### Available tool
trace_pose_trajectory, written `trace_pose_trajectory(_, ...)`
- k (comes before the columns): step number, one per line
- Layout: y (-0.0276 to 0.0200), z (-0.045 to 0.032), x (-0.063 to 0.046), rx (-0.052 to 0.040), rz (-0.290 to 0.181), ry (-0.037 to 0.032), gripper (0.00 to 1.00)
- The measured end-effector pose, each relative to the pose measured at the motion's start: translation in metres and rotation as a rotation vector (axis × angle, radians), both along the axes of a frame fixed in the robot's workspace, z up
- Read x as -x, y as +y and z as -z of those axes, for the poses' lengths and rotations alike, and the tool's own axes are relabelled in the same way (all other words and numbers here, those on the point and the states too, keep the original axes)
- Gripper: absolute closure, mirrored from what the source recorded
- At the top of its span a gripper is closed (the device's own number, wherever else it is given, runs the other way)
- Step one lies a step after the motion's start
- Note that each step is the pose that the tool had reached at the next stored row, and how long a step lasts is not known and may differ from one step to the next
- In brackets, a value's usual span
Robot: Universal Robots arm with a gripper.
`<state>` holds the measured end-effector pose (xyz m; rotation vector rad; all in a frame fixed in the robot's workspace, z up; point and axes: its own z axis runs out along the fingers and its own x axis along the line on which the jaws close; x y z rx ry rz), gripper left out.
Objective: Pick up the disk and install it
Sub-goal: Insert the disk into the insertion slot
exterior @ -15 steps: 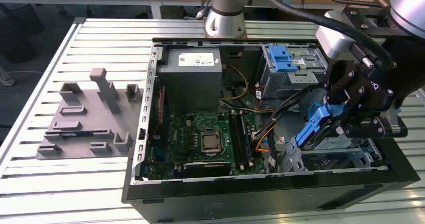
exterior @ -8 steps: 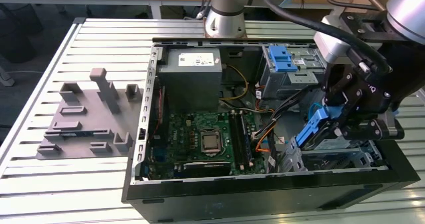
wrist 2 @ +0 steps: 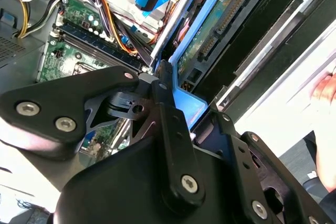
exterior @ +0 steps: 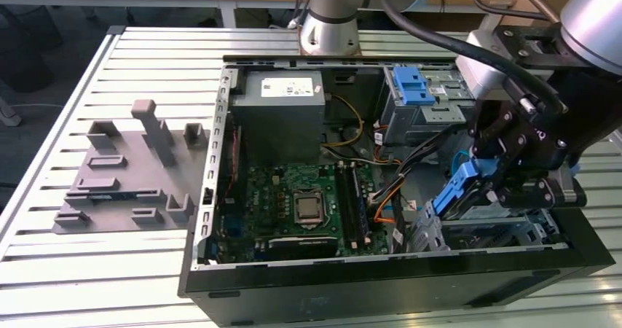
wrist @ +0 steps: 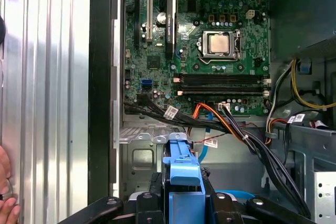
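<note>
The disk is held above the tabletop, inside the open case, at the corner of the case that is near the camera on the exterior view's right. It is tilted, with one end lowered toward the metal bay in that corner and the other end raised; whether it touches the bay cannot be told. The tool is pressed together on the disk. In the first wrist view the blue frame is seen pinched between the two black fingers. In the second wrist view the same frame is seen just beside a finger, and the green board on the underside of the disk is turned to the camera. The disk is judged to be stiff and rather heavy for its size, with a smooth metal body that may slip, so the plastic frame is the better place for a hold. The frame is thin, however, and it may bend or come off if it is squeezed hard. The bare board is fragile and should not be pressed or knocked against the bay. Cables are lying close to the bay and could be caught under the disk. The motherboard and the power supply are well apart from the tool. A grey fixture is placed on the tabletop, beside the case on the exterior view's left.
</note>
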<state>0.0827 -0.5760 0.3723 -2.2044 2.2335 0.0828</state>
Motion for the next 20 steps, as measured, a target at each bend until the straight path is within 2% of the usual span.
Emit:
trace_pose_trajectory(16,0.0,0.0106,0.0,0.0002,0.0,0.0,0.64)
trace_pose_trajectory(18,0.0,0.0121,0.0,0.0005,0.0,0.0,0.62)
trace_pose_trajectory(19,0.0,0.0129,0.0,0.0005,0.0,0.0,0.56)
trace_pose_trajectory(20,0.0,0.0136,0.0,0.0007,0.0,0.0,0.56)
